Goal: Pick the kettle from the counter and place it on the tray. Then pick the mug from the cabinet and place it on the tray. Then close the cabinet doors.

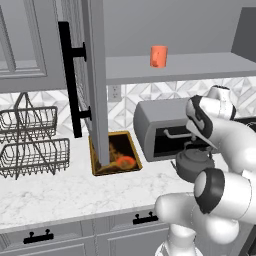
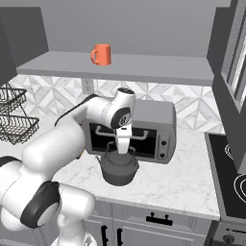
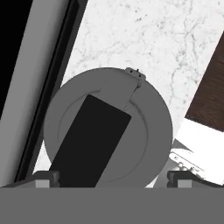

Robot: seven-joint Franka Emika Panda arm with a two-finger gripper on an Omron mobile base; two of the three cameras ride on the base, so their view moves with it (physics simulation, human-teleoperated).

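marble counter (image 1: 60, 192), kettle (image 2: 118, 168), tray (image 1: 116, 152), toaster oven (image 2: 153, 126)

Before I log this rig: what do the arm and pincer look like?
A glossy white arm of rounded segments with dark grey joint bands. The pincer has two small dark grey fingertips.

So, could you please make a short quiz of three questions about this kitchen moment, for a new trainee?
1. True or false: the mug stands on the tray.
2. What is directly below the gripper?
A. the wire baskets
B. the kettle
C. the stove
3. Fill in: the kettle rests on the ____ in front of the toaster oven.

Key:
1. False; it is on the cabinet shelf.
2. B
3. counter
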